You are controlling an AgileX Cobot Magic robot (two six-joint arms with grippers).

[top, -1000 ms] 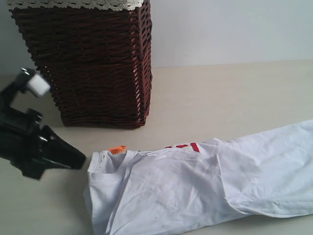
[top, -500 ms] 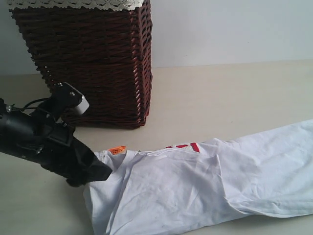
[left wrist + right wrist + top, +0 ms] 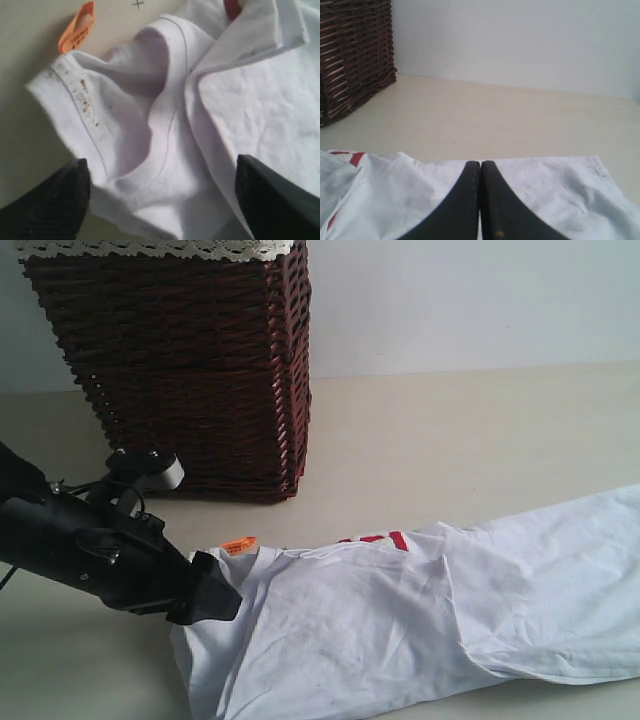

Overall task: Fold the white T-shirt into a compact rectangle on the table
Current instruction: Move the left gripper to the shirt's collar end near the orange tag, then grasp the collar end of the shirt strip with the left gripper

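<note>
The white T-shirt (image 3: 400,620) lies on the table (image 3: 460,440) as a long narrow strip, running from front left to the right edge. Its collar end with the orange neck tag (image 3: 238,546) points left, and a bit of red lettering (image 3: 385,539) peeks out at a fold. My left gripper (image 3: 215,590) is at the collar, open, with its fingers either side of the neckband (image 3: 165,165); the tag (image 3: 77,30) lies beyond it. My right gripper (image 3: 480,164) is shut with nothing between its fingers, hovering over the shirt's other end (image 3: 395,200). It is out of the exterior view.
A tall brown wicker basket (image 3: 190,370) with white lace edging stands at the back left, close behind the left arm; its corner (image 3: 350,50) also shows in the right wrist view. A pale wall closes off the table's far side.
My left arm has swung in from the left and dropped to the shirt's collar, and its jaws have gone from shut to open. The shirt and right gripper have not moved.
</note>
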